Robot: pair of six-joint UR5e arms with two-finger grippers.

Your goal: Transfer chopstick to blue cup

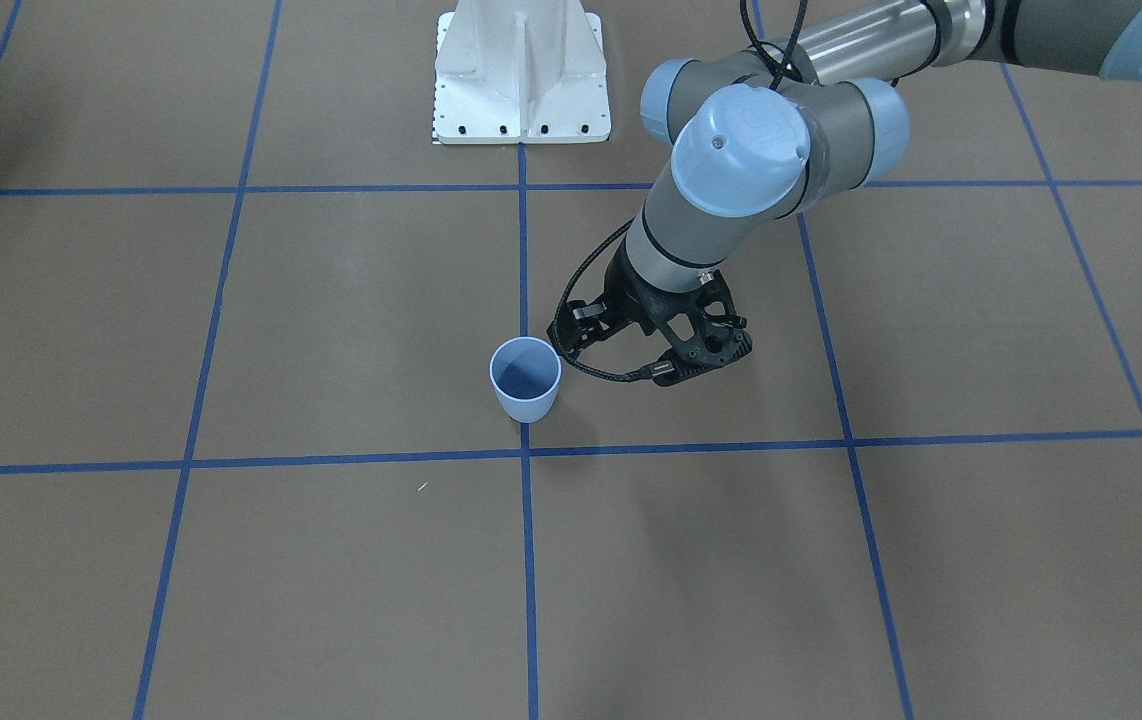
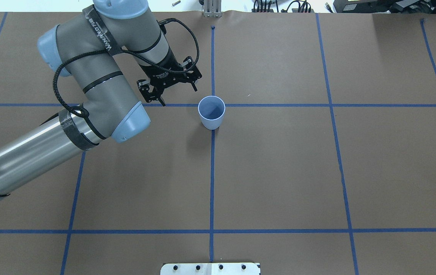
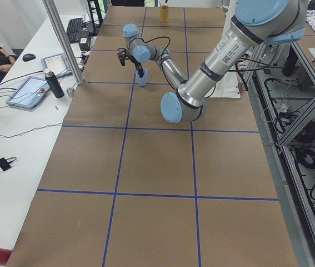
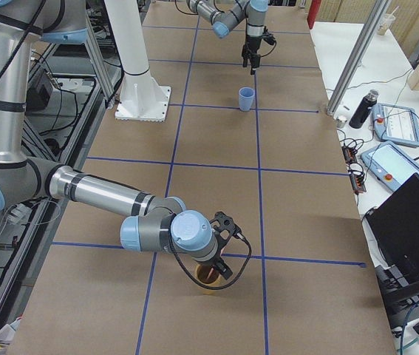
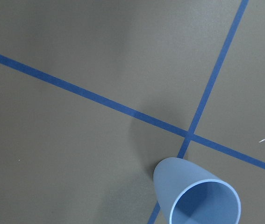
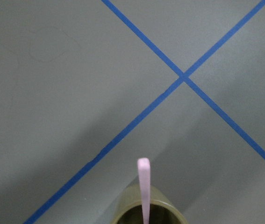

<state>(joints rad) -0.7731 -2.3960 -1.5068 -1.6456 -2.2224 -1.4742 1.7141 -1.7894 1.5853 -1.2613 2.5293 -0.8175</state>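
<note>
While the slim pink chopstick (image 6: 143, 186) stands in the olive-brown round cup (image 6: 169, 205), well apart from the pale blue plastic cup (image 2: 211, 123), the pick-up step seems in hand. The right end effector (image 4: 218, 268) hangs over it, wide open. The left end effector (image 2: 176, 94) hovers wide and empty beside the blue cup on the table (image 2: 279, 172). Next likely comes a firm pinch and a straight lift.
</note>
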